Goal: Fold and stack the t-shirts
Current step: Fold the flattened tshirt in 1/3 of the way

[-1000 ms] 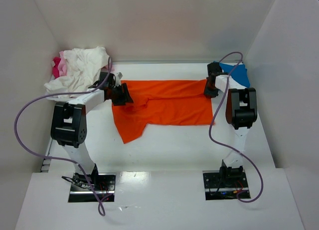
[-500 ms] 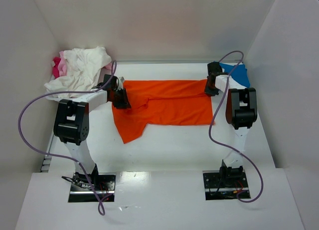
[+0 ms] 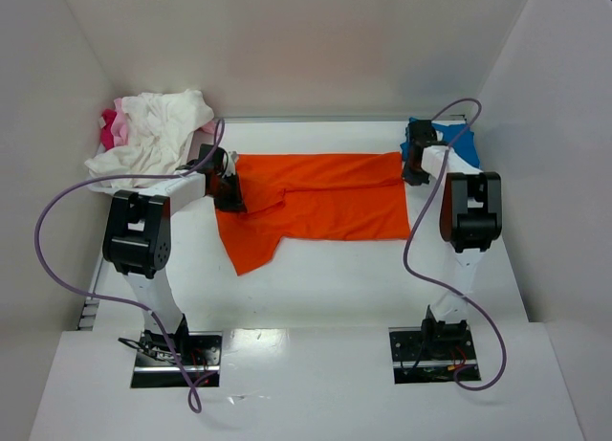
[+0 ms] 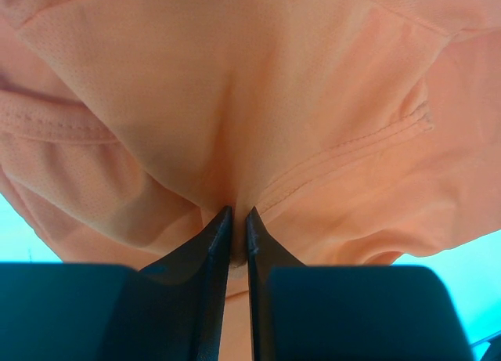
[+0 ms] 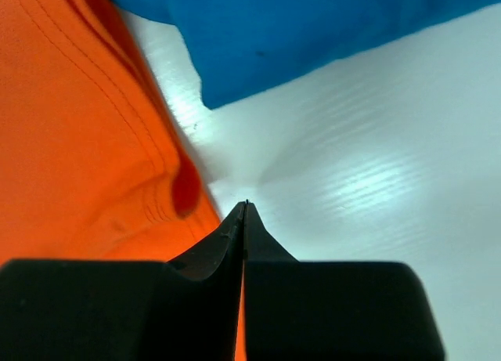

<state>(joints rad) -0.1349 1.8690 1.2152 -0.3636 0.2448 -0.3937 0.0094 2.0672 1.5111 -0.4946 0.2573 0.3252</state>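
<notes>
One orange t-shirt (image 3: 325,197) is being taken at its two ends for folding.
Spread flat at mid-bench (image 3: 335,278), its left-end pleat is being gripped by the left hand (image 4: 239,218). The right hand (image 5: 244,210) is being held shut at the right hem, with no cloth between its fingers. Opening the right hand and gripping the hem is seemingly being called for next.

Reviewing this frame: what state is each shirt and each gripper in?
orange t-shirt: spread on the table, not folded small.
blue t-shirt: lying far right, partly hidden; fold unclear.
white t-shirt: crumpled heap, far left.
pink t-shirt: crumpled, mostly covered by the white t-shirt.
left gripper: shut on a pinch of the orange t-shirt.
right gripper: shut at the orange t-shirt's edge; holding no cloth.
</notes>
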